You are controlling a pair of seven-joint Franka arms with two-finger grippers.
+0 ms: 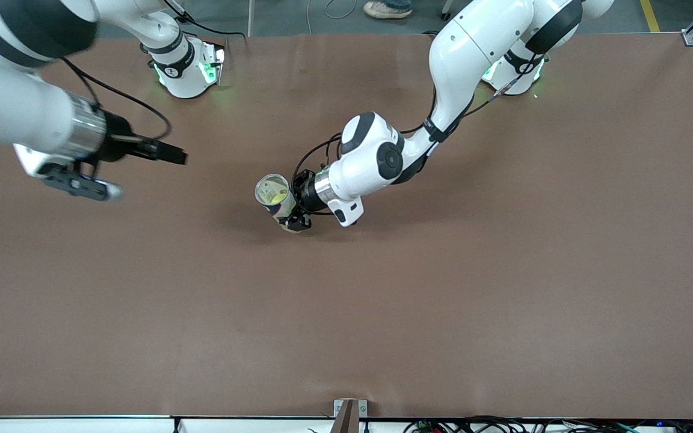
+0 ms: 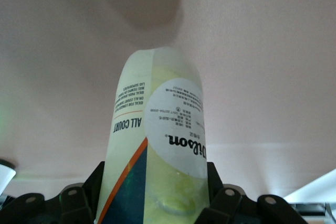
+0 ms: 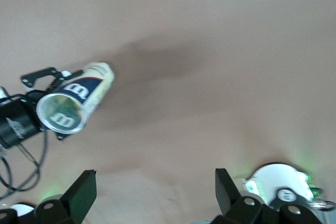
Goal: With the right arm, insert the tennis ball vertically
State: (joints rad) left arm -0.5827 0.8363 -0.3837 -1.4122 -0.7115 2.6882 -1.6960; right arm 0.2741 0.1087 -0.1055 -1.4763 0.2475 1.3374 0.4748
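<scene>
My left gripper [image 1: 293,203] is shut on a clear tennis ball can [image 1: 275,197] with a blue, white and orange label. It holds the can tilted over the middle of the table, mouth upward. Yellow-green tennis ball shows inside the can in the left wrist view [image 2: 168,182], where my left gripper [image 2: 155,203] clamps its lower part. My right gripper [image 1: 178,157] is open and empty, up in the air over the right arm's end of the table. In the right wrist view its fingers [image 3: 84,192] stand wide apart around nothing, and the can [image 3: 73,106] shows farther off.
The brown table [image 1: 443,300] bears nothing else. The right arm's base [image 1: 187,66] and the left arm's base [image 1: 515,75] stand along the edge farthest from the front camera. Cables hang from both arms.
</scene>
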